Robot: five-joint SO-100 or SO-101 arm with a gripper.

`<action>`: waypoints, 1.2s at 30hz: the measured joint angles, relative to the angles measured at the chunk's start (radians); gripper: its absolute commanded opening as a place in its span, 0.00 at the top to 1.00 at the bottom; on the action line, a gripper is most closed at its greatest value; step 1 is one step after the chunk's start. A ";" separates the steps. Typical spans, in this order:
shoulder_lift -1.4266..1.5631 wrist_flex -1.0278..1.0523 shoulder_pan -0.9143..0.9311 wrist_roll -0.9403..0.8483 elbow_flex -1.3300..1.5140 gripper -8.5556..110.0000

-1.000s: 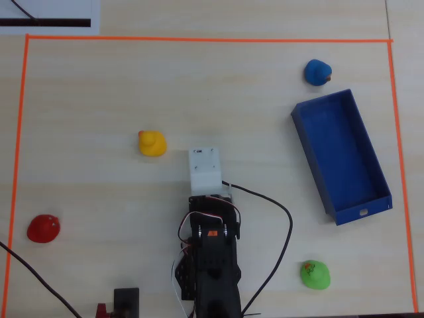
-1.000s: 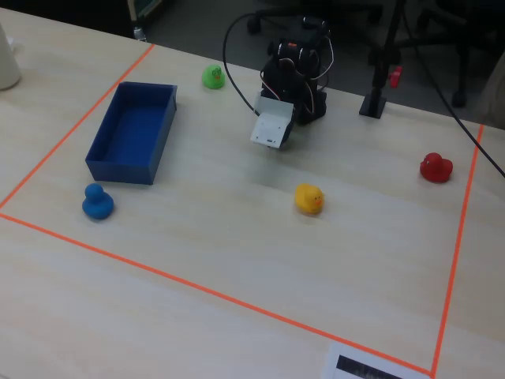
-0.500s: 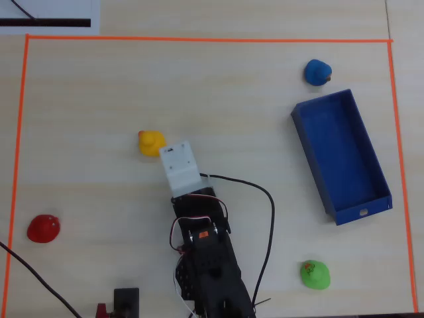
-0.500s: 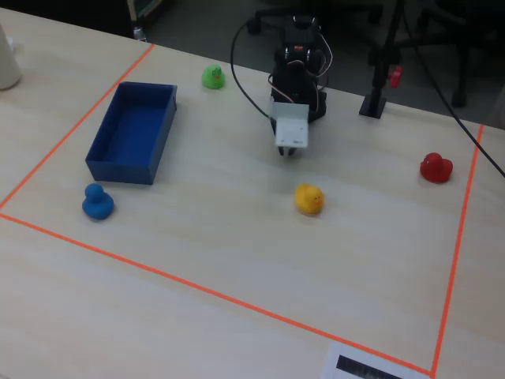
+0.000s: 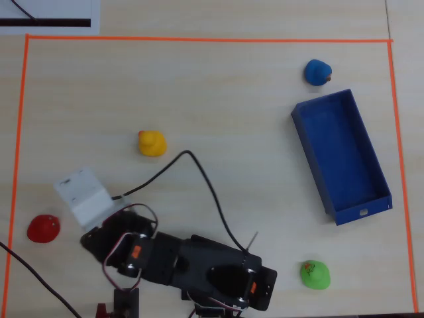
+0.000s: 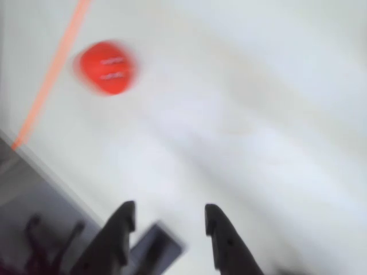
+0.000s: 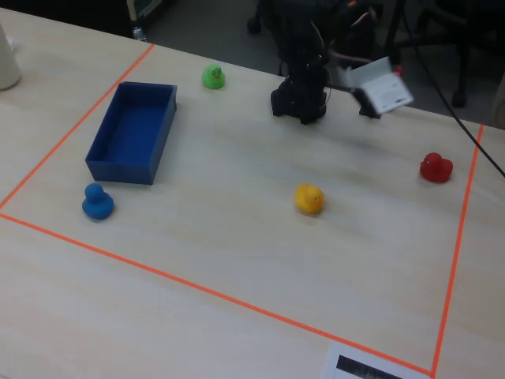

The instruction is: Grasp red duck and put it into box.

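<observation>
Near the orange tape, small rounded red duck (image 5: pixel 44 228).

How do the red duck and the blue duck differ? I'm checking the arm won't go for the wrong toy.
Colour: the red duck is bright red, the blue duck blue. Place: in the overhead view the red duck sits near the left tape line, far from the box, while the blue duck sits just beyond the box's short end. The red duck alone shows in the wrist view, ahead of the open claw. Both are small, rounded, ungrasped.
</observation>
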 measured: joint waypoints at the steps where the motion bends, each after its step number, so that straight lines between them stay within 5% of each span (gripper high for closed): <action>1: -0.080 0.002 -0.046 0.014 -0.083 0.78; 6: -0.408 -0.003 -0.176 0.031 -0.371 0.77; 16: -0.739 -0.106 -0.156 -0.040 -0.551 0.76; 36: -0.887 -0.304 0.014 -0.092 -0.512 0.76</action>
